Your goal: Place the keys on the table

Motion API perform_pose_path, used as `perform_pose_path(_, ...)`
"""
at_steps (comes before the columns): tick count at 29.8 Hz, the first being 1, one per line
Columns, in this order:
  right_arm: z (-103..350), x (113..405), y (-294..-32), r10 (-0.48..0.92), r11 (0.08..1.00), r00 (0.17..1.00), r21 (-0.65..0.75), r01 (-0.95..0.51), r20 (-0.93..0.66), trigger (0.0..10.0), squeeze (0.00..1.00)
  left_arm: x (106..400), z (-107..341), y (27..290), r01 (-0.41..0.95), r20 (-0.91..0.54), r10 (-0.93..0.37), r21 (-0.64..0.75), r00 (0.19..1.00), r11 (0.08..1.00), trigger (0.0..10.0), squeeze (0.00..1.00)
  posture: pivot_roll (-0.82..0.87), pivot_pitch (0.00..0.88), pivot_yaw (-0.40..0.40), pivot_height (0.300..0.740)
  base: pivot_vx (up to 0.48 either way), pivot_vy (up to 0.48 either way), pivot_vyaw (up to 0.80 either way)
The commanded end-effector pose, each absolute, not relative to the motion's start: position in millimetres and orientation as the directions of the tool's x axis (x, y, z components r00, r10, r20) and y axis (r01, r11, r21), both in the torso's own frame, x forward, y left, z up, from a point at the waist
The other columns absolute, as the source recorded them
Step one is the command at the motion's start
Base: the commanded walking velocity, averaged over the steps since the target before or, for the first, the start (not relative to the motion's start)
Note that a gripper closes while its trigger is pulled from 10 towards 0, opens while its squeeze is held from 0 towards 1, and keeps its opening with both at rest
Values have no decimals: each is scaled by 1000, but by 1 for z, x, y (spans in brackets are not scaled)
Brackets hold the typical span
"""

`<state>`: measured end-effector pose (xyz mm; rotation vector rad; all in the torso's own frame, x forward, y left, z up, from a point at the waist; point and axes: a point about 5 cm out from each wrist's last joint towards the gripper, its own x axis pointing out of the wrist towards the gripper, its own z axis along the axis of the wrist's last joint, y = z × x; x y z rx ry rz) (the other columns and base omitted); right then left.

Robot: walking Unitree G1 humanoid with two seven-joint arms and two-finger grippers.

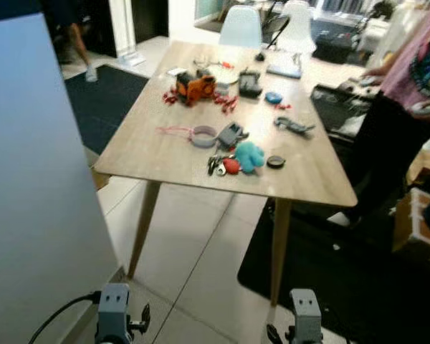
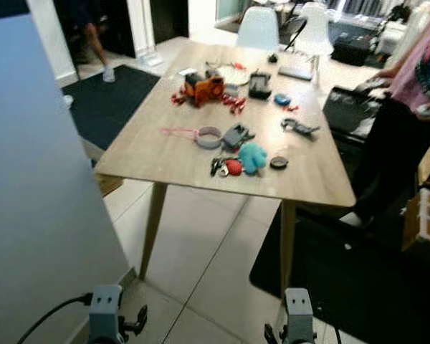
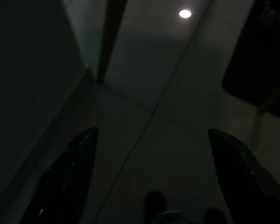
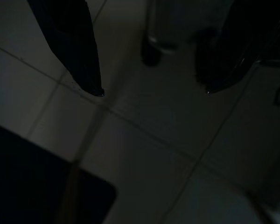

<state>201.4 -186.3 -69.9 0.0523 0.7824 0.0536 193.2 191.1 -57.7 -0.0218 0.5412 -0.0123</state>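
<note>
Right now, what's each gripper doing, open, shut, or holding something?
Left gripper: open, holding nothing, hanging over the floor tiles.
Right gripper: open, holding nothing, hanging low.

Table (image 1: 172, 161) ahead. Keys (image 1: 219, 165) near its front edge, plush toy (image 1: 249, 155) touching on their right, disc (image 1: 276, 162) right of that. Ring w/ cord (image 1: 202, 135) behind keys. Person (image 1: 408, 93) at table's right side. Chairs (image 1: 241, 27) behind far end.

- Both head cameras are looking forward and down from well back, sharing the table (image 1: 165, 154).
- Both wrist cameras are facing the dim floor (image 3: 177, 154) closely.
</note>
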Motion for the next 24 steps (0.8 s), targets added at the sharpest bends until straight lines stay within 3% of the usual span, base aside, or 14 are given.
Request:
perform_pose_path(1, -73, 195, -190, 58, 998, 695, 61, -21, -717, 10000, 0, 193, -57, 193, 11, -512, -17, -15, 859, 1000, 10000, 0, 60, 36, -34, 740, 0, 0, 0)
perform_pose_path(15, -73, 195, -189, 64, 998, 688, 45, -46, -722, 10000, 0, 195, -55, 192, 18, -491, -24, -17, 871, 1000, 10000, 0, 60, 19, -33, 740, 0, 0, 0)
perform_pose_path(24, -73, 196, -181, 110, 989, 685, 14, -144, -720, 10000, 0, 196, -55, 192, 6, -492, -15, -19, 870, 1000, 10000, 0, 61, 23, -34, 740, 0, 0, 69)
